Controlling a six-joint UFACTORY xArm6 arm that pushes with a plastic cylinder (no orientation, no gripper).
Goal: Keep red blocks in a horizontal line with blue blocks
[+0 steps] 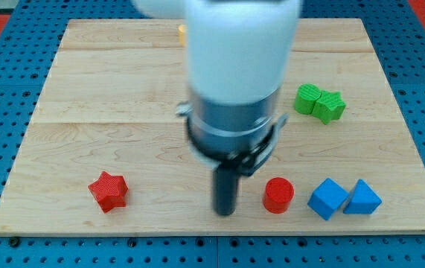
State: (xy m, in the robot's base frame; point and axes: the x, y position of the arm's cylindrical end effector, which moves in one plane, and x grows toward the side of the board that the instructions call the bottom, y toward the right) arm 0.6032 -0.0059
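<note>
- My tip (225, 213), the lower end of a straight dark rod under a blurred white and grey arm body, rests on the pale wooden worktop (85, 89) near the view's bottom edge; there is no claw on this arm, so nothing is gripped.
- The ribbed red plastic cylinder block (278, 195) stands upright, its axis vertical and round face up, a little to the view's right of my tip and apart from it.
- Just to its right sits the ribbed blue plastic cube block (327, 199), turned so a corner faces the view's bottom; whether it touches the cylinder I cannot tell.
- The blue wedge-like plastic block (362, 198) touches the cube on its right side.
- These three lie in a row running left to right along the worktop's lower part.
- The ribbed red plastic star block (108, 190) lies flat, well apart to the view's left of my tip, at about the same height as that row.
- Two ribbed green plastic blocks (319, 103) sit pressed together at the view's right, above the blue pair; their shapes are hard to make out.
</note>
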